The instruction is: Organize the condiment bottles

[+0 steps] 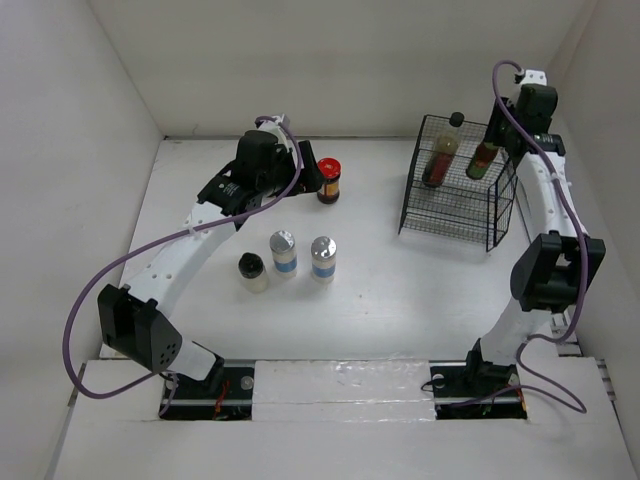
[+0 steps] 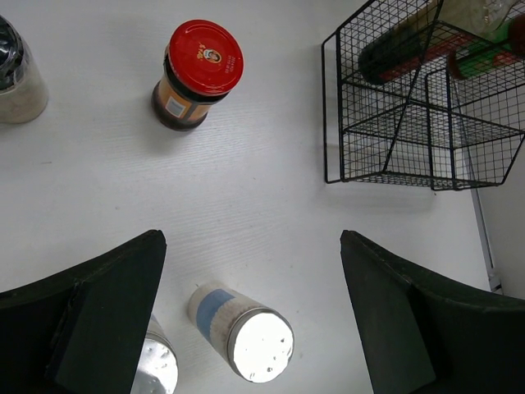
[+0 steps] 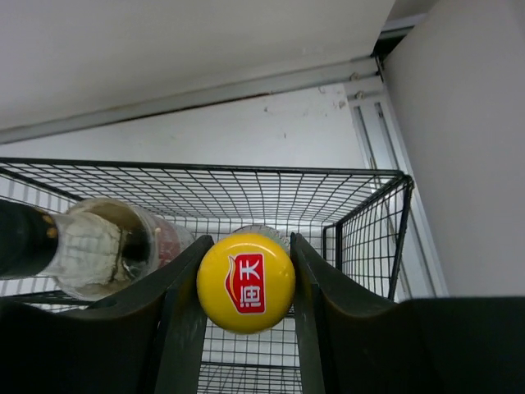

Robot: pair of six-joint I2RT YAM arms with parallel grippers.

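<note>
The right gripper [image 3: 248,261] is clamped on the yellow-capped bottle [image 3: 246,283], its two dark fingers pressing in from either side at the smooth round cap. It holds the bottle upright, long axis vertical, in the far right corner of the black wire basket [image 1: 452,205]. A brown sauce bottle [image 1: 438,152] with a black cap stands in the same basket, just to the left of it. Letting go looks like the right arm's next act. Left of the basket, over the matte white table [image 1: 400,290], the left gripper [image 2: 248,240] hangs with its fingers spread wide, gripping nothing. The red-lidded jar [image 2: 197,74], squat dark glass, stands upright nearest the basket, ahead of those fingers. The two silver-capped shakers [image 2: 261,345] and a black-capped jar [image 1: 252,271] stand farther from the basket, all nearer the left arm than the right
</note>
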